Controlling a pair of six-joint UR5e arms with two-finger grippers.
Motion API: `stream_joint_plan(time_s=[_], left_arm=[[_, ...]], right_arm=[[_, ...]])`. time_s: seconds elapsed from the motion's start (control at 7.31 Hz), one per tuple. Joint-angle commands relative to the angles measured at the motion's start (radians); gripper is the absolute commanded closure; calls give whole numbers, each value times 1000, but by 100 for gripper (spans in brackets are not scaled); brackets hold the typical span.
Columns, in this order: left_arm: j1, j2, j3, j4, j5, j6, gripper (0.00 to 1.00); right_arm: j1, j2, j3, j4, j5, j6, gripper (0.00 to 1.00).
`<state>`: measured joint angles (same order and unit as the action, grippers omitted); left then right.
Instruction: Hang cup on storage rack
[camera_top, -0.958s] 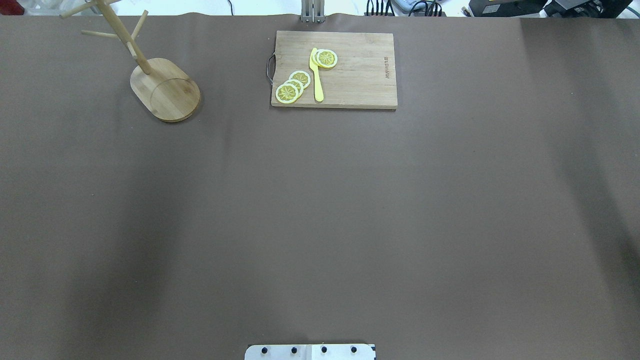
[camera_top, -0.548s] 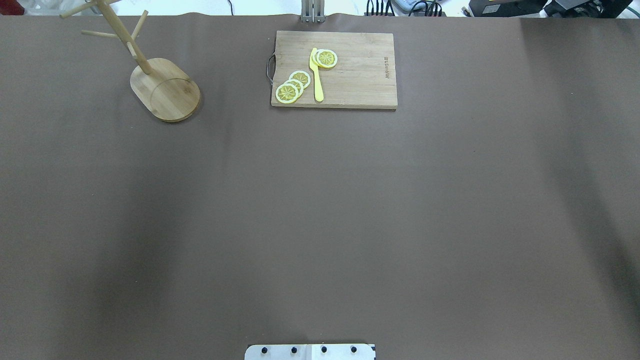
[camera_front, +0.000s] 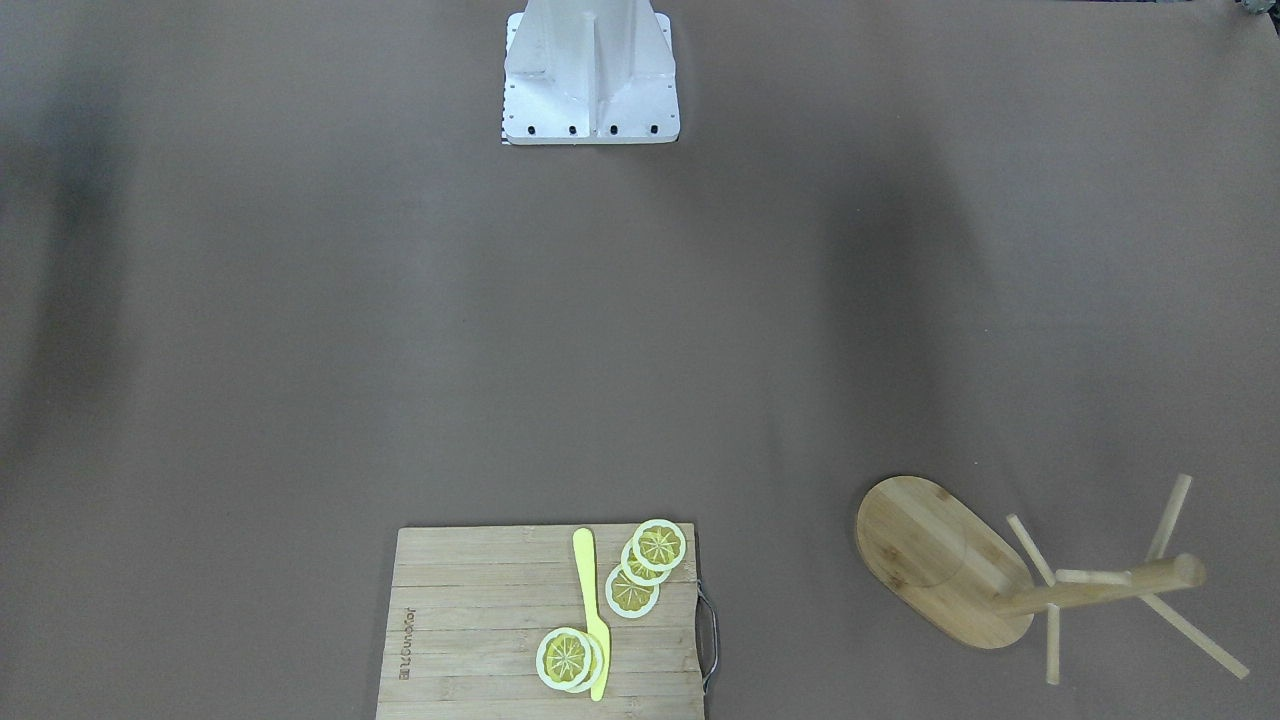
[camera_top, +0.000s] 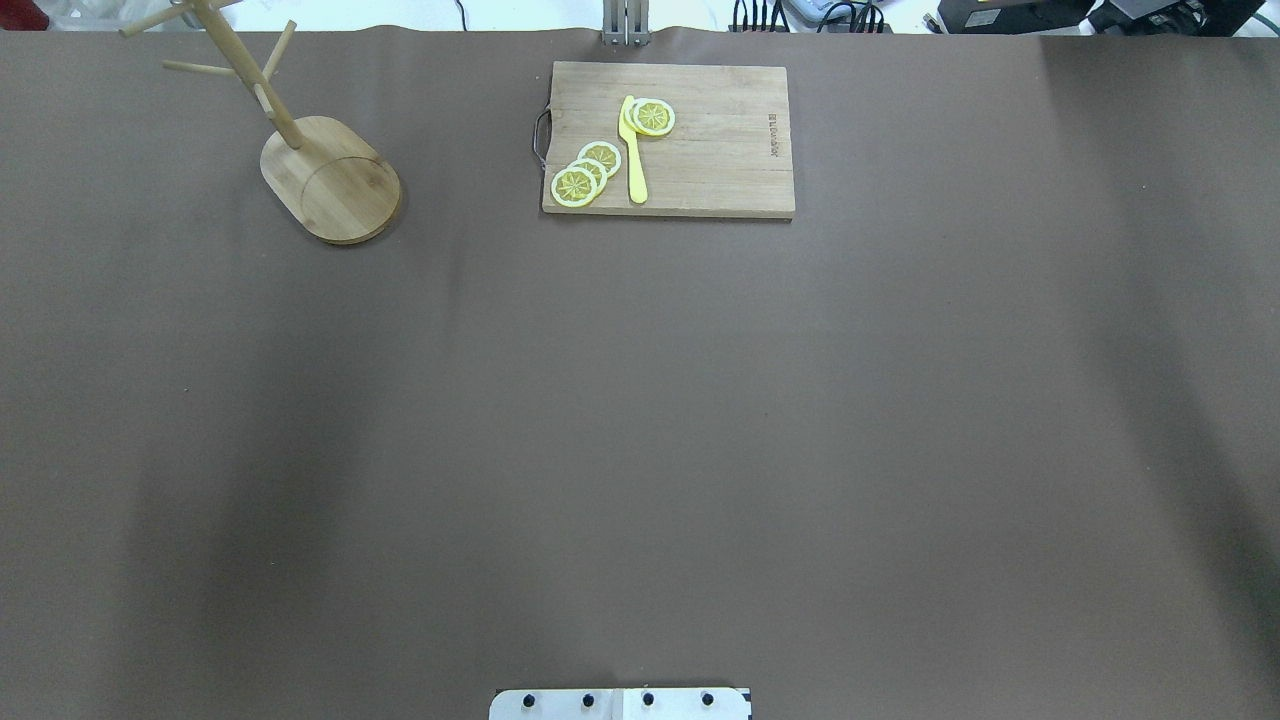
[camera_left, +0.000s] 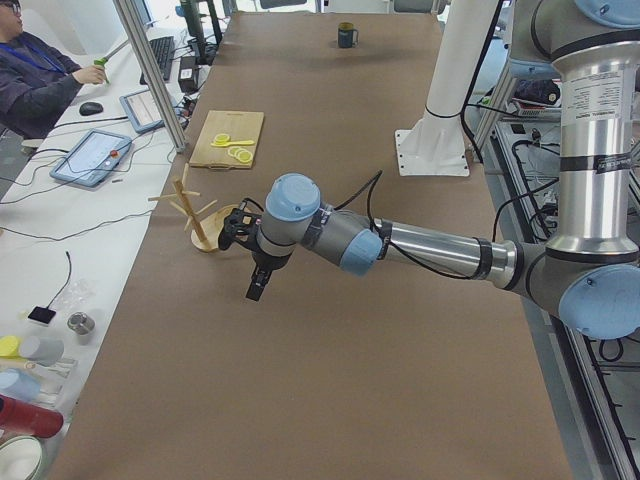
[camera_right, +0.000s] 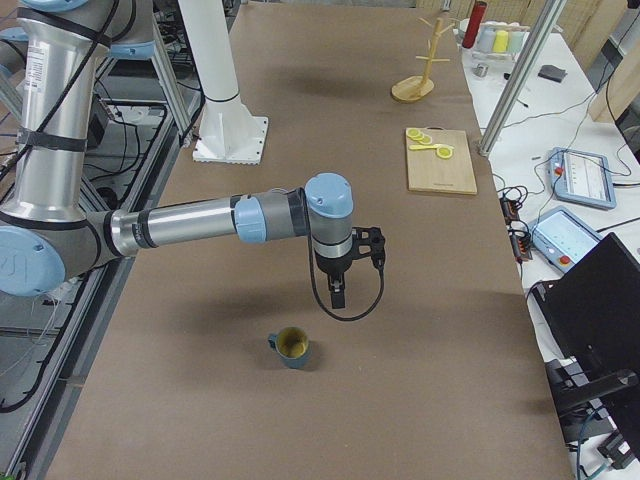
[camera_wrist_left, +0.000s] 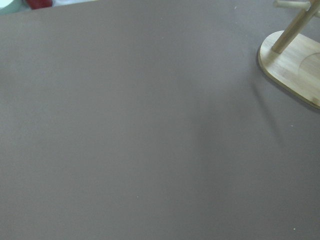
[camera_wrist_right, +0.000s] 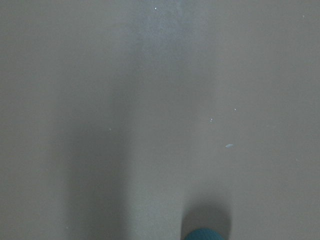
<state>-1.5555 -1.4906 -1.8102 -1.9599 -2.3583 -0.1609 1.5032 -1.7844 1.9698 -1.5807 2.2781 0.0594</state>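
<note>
Cup (camera_right: 290, 347) stands upright toward right end of table (camera_top: 640, 400), well apart from storage rack (camera_top: 330, 185); jaws' state unclear.

We find just one piece of lettering on the tabletop: a short brand mark (camera_front: 405, 645) burnt into the cutting board (camera_front: 480, 610), set along the short edge opposite its metal handle (camera_front: 710, 625). In the front-facing view it lies near the board's left edge, turned sideways; in the overhead view it lies near the right edge, likewise sideways. Its letters are too small and soft for us to spell out. On the cup (camera_right: 292, 347) we can read nothing in the side views; it is too small there. The screen of a tablet (camera_right: 583, 178) beside the tabletop (camera_right: 330, 100) shows marks, too small to read.
</note>
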Motion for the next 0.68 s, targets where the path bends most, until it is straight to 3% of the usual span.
stream_joint_plan(time_s=[0.0, 0.55], left_arm=[[0, 9, 29, -150, -1, -14, 2], [2, 6, 20, -169, -2, -14, 2]], right_arm=[[0, -73, 36, 42, 7, -4, 0], [2, -278, -1, 272, 50, 10, 2]])
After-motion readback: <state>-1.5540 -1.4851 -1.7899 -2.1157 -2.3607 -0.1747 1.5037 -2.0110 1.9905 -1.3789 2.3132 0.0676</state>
